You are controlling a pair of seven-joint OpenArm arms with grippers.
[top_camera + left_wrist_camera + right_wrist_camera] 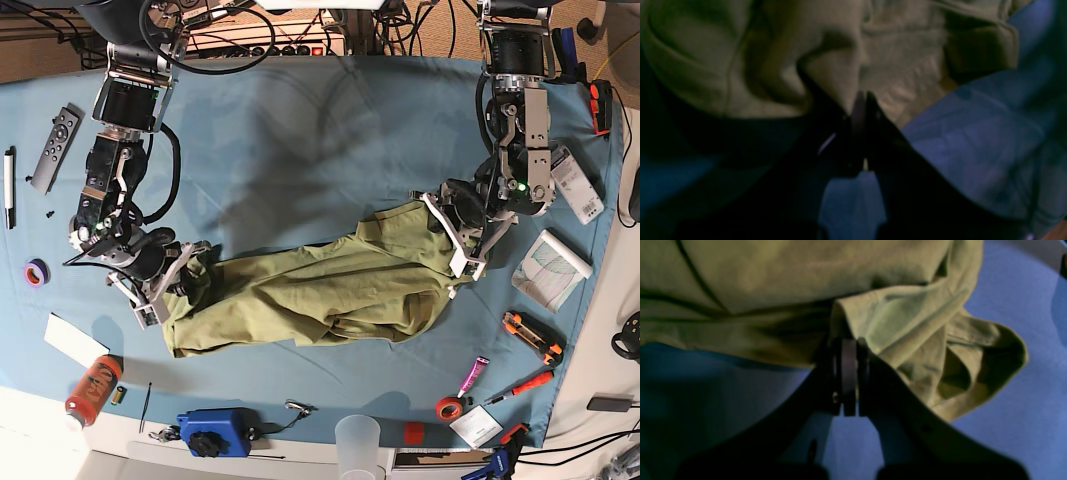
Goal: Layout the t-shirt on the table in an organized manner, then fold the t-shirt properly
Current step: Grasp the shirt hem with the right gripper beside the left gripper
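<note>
The olive-green t-shirt [320, 290] lies bunched and stretched in a long band across the light-blue table [300, 130]. My left gripper [452, 228] is at the shirt's right end in the base view. In the left wrist view that gripper [862, 97] is shut, pinching a fold of the t-shirt [826, 50]. My right gripper [185, 275] is at the shirt's left end. Seen from the right wrist, it [849, 344] is shut on the edge of the t-shirt [907, 316], beside a crumpled sleeve.
A remote [55, 135], a pen [10, 170] and a purple tape roll [37, 272] lie at the left edge. An orange bottle [92, 388], a blue device [210, 430] and a clear cup [358, 440] line the front. A box cutter [530, 335], a screwdriver [530, 383] and red tape [447, 407] lie at the right.
</note>
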